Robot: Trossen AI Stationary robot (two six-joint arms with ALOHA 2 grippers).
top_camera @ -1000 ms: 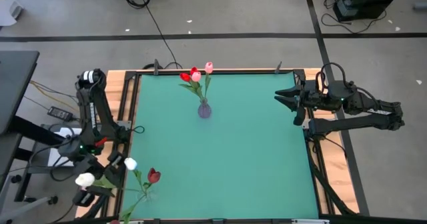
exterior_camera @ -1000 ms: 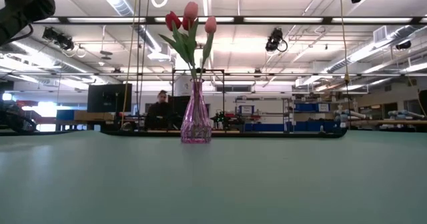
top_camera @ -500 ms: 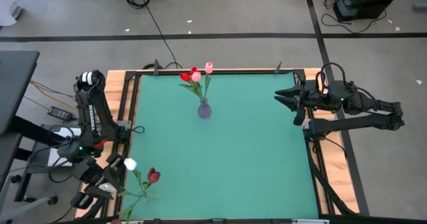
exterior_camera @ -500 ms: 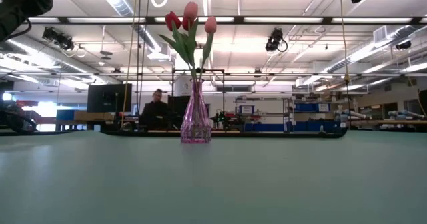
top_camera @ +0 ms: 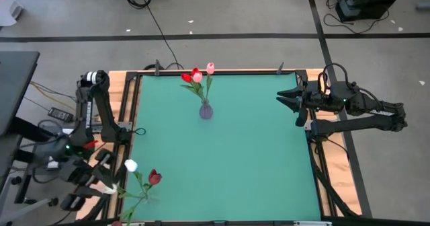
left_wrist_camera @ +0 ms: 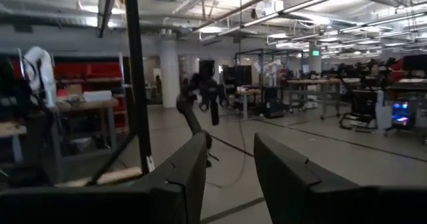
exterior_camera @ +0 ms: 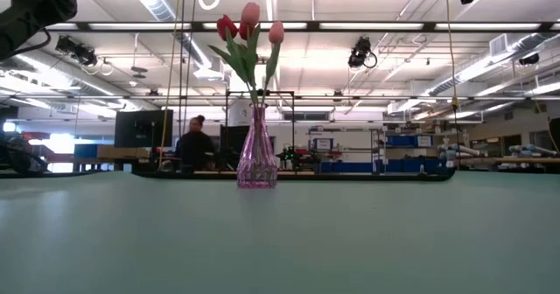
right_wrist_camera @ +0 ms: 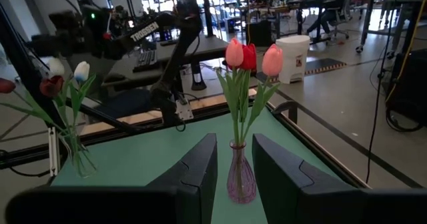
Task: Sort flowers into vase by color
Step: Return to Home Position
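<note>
While the return-to-rest step runs, the high view shows the left arm (top_camera: 93,108) folded outside the surface (top_camera: 235,159) edge, well apart from the pink vase (top_camera: 205,109) on its near-left side. The transparent vase (top_camera: 144,196) stands on that same diagonal. It holds two white flowers (top_camera: 131,165) and two dark red flowers (top_camera: 155,177), with their long axes near upright and fanned. The left arm is the nearer one. The right end effector (top_camera: 285,101) waits to the right of the pink vase and points toward it.

Low view: the pink vase stands upright and holds the red and pink flowers (exterior_camera: 249,23).

Left wrist view: the left end effector (left_wrist_camera: 230,144) is spread partway and empty, and faces away from the pink vase.

Right wrist view: the right end effector is parted and holds nothing. The pink vase sits framed between its fingers.

Judgement: any remaining retreat of the left arm should run away from the fanned stems.
</note>
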